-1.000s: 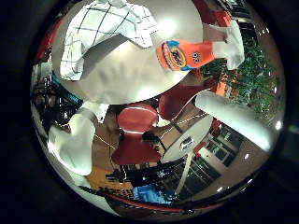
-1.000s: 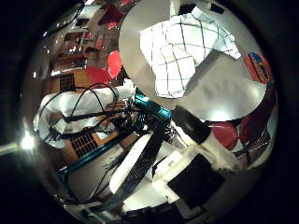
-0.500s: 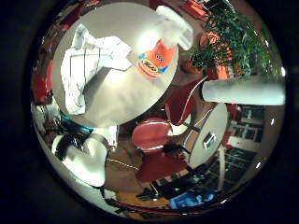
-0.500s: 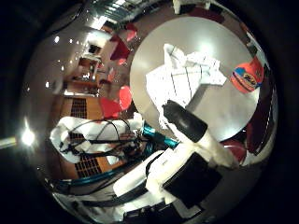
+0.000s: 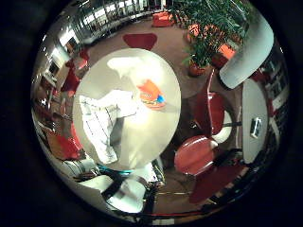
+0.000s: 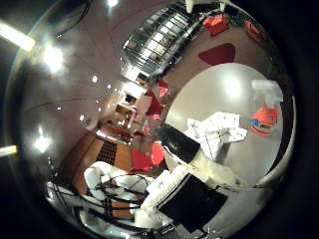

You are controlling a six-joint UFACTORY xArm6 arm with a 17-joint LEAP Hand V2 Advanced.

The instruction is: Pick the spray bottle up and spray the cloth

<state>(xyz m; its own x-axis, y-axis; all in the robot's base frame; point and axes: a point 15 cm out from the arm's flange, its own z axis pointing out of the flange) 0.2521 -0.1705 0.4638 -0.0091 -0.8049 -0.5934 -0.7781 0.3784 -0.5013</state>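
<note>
An orange spray bottle (image 5: 149,92) with a white top stands on a round white table (image 5: 142,142), beside a white checked cloth (image 5: 102,121) that lies crumpled near the table's middle. The right little finger side palm view shows them small and far below the palm. The right thumb side palm view shows the bottle (image 6: 263,119) and the cloth (image 6: 221,129) on the same table, also far off. My hand (image 6: 194,149) is high above the table, away from both. One white finger (image 5: 251,52) reaches straight along the view's edge. The hand holds nothing.
Red chairs (image 5: 194,154) stand around the table, one more at its far side (image 5: 140,41). A potted plant (image 5: 204,24) stands beside it and a second white table (image 5: 254,118) is nearby. The arm's body (image 5: 123,189) is by the table's edge.
The whole picture has shrunk and turned in both views: the camera has moved up and away from the table. The bottle and cloth keep their places on it.
</note>
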